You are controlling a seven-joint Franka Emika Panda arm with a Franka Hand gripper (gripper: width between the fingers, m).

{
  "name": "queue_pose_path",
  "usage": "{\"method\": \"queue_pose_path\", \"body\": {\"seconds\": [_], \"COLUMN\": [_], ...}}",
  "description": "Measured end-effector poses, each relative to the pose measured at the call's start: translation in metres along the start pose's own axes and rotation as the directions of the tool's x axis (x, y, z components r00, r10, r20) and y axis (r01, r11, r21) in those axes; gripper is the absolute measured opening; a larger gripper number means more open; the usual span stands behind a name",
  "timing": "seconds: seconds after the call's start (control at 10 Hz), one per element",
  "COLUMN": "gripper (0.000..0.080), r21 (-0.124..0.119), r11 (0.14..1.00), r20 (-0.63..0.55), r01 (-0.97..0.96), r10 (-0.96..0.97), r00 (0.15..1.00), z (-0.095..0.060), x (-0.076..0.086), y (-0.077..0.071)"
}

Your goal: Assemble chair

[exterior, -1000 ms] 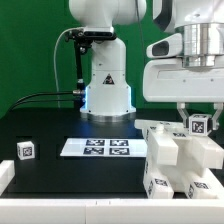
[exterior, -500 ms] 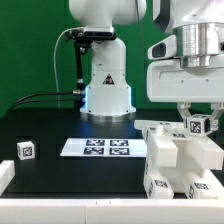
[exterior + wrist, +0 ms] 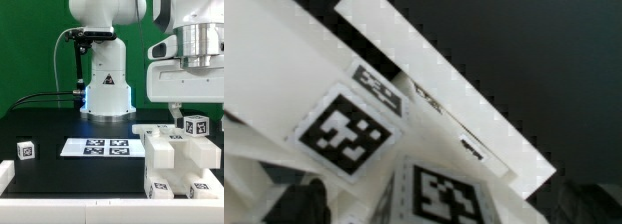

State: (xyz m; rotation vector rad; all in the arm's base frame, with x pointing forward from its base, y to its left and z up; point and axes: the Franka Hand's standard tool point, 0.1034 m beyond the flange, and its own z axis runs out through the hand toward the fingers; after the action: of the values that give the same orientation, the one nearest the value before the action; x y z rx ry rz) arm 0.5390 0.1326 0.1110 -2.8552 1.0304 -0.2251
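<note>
My gripper (image 3: 192,122) hangs over the cluster of white chair parts (image 3: 170,158) at the exterior view's right. It is open around a small white tagged part (image 3: 197,127), which rests at the top of the cluster. In the wrist view the same tagged part (image 3: 446,195) sits between my two dark fingers (image 3: 295,200), with a long white tagged piece (image 3: 358,125) slanting beside it. A separate small white tagged block (image 3: 25,150) lies at the exterior view's left.
The marker board (image 3: 95,148) lies flat on the black table in front of the robot base (image 3: 106,90). A white rim (image 3: 60,205) runs along the table's near edge. A green backdrop stands behind.
My gripper has opened and let go of the tagged part. The parts under it have shifted slightly.
</note>
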Motion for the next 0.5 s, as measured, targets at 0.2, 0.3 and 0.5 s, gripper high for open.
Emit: {"method": "queue_pose_path", "body": {"seconds": [0.2,0.3,0.5], "gripper": [0.0647,0.0649,0.0649], "r21": [-0.003,0.0,0.001], "r11": [0.978,0.961,0.914], "r20": [0.004,0.004,0.005], "r01": [0.207,0.277,0.405], "r10": [-0.207,-0.277,-0.405], "r00": [0.978,0.961,0.914], "z": [-0.0009,-0.0035,-0.0038], "x": [0.0008,0.0014,-0.0007], "y": [-0.0004,-0.0014,-0.0015]}}
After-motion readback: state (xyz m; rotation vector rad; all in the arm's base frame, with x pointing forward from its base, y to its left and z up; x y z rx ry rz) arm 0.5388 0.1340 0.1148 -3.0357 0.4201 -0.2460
